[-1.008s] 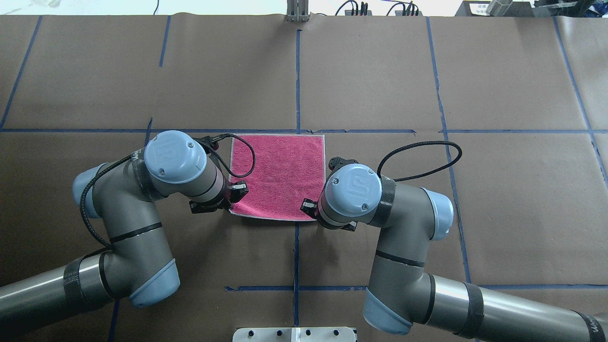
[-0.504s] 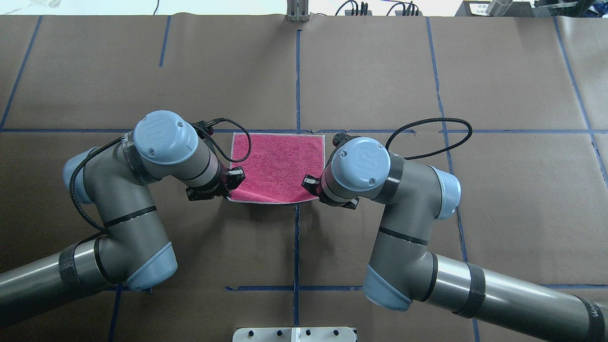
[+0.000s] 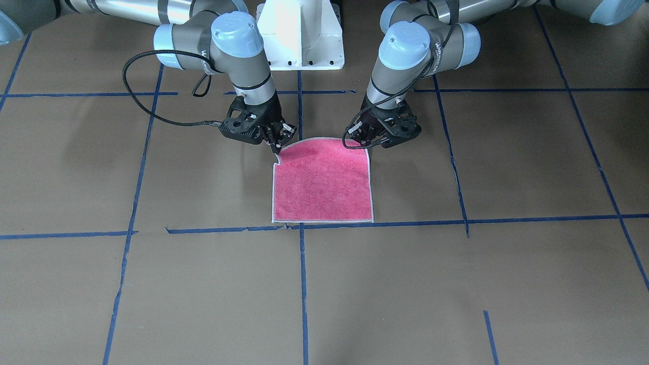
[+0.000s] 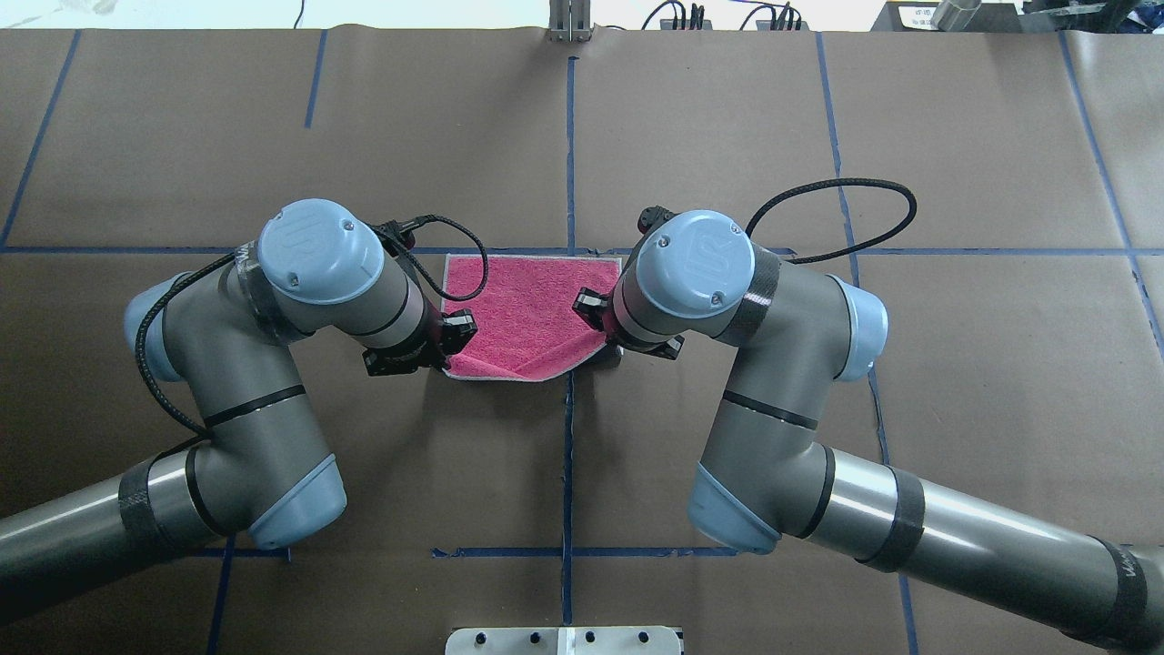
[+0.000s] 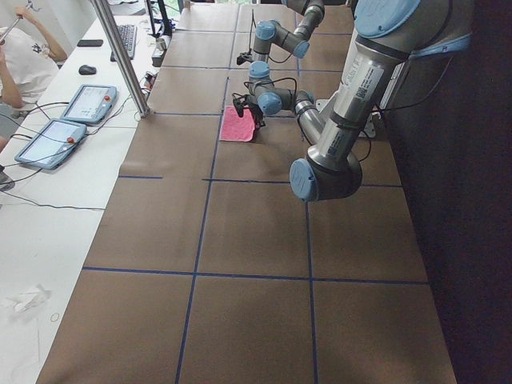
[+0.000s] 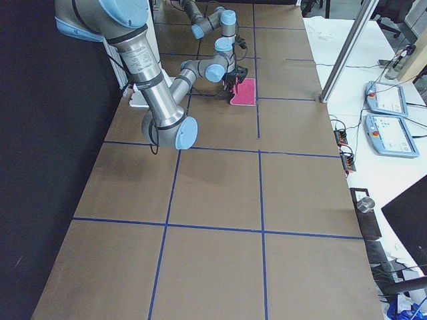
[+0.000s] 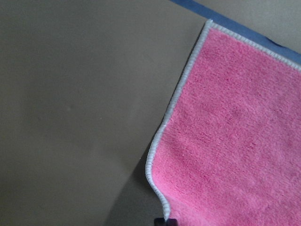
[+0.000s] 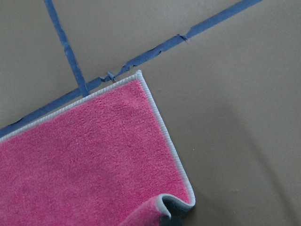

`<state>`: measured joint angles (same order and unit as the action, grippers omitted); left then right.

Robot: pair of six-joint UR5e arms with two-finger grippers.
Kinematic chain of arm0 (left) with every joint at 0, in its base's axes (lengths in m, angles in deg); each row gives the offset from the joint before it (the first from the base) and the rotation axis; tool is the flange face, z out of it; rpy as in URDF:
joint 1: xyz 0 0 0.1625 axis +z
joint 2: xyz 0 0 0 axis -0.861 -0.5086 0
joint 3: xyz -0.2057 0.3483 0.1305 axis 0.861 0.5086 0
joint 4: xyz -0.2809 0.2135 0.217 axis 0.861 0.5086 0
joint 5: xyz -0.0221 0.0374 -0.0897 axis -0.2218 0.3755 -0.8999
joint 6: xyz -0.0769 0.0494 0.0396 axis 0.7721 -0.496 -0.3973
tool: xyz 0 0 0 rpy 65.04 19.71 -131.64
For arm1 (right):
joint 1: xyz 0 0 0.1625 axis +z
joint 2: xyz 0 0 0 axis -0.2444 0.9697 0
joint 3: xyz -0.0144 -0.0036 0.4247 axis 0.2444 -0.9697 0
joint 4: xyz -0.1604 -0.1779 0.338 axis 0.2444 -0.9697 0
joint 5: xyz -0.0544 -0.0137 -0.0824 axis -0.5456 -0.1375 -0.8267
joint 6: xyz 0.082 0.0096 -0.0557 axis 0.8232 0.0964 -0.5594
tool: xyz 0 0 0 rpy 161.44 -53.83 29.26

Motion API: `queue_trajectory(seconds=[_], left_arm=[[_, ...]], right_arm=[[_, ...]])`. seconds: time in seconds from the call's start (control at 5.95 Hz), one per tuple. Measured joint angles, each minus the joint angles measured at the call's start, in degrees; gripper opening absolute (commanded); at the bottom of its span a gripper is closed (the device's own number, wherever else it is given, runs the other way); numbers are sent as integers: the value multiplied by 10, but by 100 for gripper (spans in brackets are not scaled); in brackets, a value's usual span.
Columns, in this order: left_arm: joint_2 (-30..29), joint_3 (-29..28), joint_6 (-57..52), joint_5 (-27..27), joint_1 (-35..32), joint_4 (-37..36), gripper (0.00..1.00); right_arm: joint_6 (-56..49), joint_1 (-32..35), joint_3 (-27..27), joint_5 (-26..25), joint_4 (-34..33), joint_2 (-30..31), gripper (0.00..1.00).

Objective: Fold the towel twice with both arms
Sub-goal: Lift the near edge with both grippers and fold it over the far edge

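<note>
First fold, carry phase. No fold is down yet.

Near side: left hand is pressed together on the towel at its near-left corner, and right hand pinches the near-right corner. The front view shows cloth running straight into both sets of fingertips. Both wrist views agree: the border leads up to the hand at the bottom of each picture. The right wrist view also shows a curl of the grey underside at the pinched corner.

The near edge is off the surface. It hangs between the two hands and sags in the middle, seen from overhead. Slack there tells us the hands sit a bit closer together than the towel is wide.

Mid towel: pink face up, ramping from the raised edge down to flat.

Far side: the far part lies flat on the surface, with its far edge right along the blue tape line and both far corners square.

Next move, our read: carry both hands forward over the cloth at matched height and pace. Spread them slightly to take out the sag. Lower the near corners onto the far corners at the tape line, then open. If the far edge drags or the hands run uneven, the fold will land skewed. Grey should end up on top.
</note>
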<state>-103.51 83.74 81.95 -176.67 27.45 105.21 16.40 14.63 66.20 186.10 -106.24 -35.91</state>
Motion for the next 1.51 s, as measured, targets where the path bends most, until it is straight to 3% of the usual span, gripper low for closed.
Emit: queue_trajectory(seconds=[0.5, 1.01, 1.51], left_arm=[[-32, -36, 1, 0, -23, 1, 4], [-57, -110, 2, 1, -41, 43, 4], [-68, -138, 2, 0, -54, 54, 4]], right_arm=[[-5, 20, -97, -1, 52, -45, 2], [-15, 44, -116, 0, 65, -57, 2], [-27, 52, -162, -1, 72, -76, 3]])
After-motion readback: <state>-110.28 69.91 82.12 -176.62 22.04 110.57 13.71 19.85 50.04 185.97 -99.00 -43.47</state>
